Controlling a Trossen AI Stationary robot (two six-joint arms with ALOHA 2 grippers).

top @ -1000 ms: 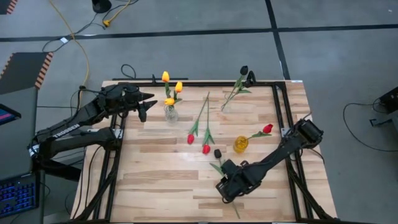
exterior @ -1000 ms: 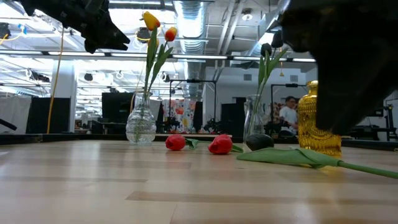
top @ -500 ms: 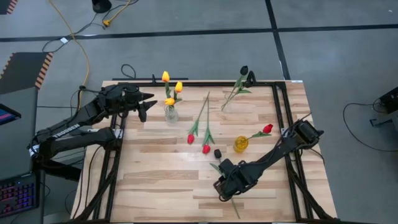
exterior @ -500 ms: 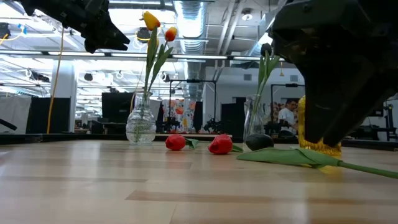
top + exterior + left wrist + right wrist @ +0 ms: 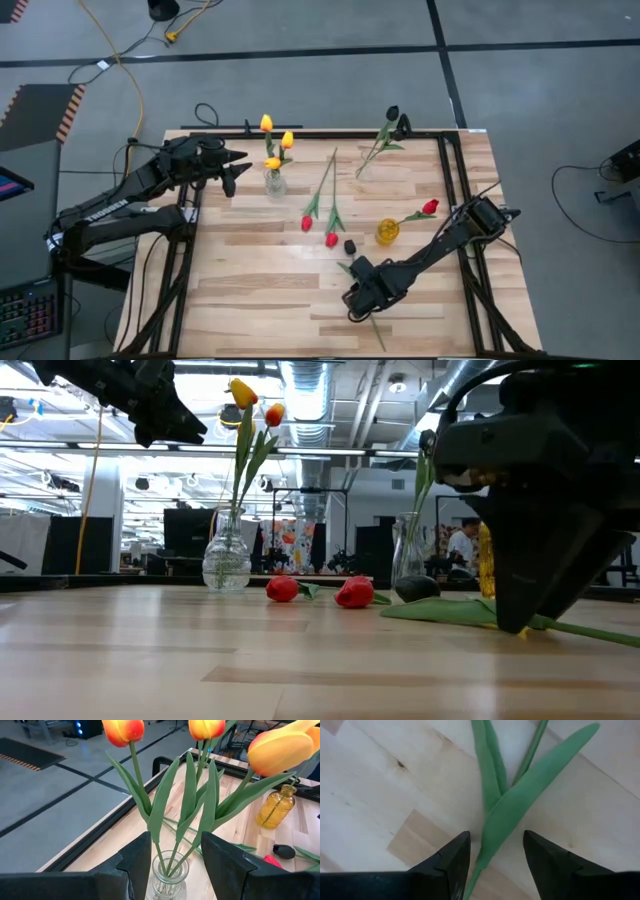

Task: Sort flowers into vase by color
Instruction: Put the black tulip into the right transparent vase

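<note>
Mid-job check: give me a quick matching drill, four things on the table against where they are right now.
Things:
1. yellow tulips
2. black tulip with the loose stem
3. red tulip nearest the right arm
4. two red tulips

Places:
A. lying on the wood mid-table, heads toward the front
B. standing in the clear vase
C. stem in the amber vase
D. lying flat, stem between the right gripper's open fingers

Pairs: 1-B, 2-D, 3-C, 4-A

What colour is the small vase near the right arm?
Amber yellow vase, clearest in the left wrist view.
</note>
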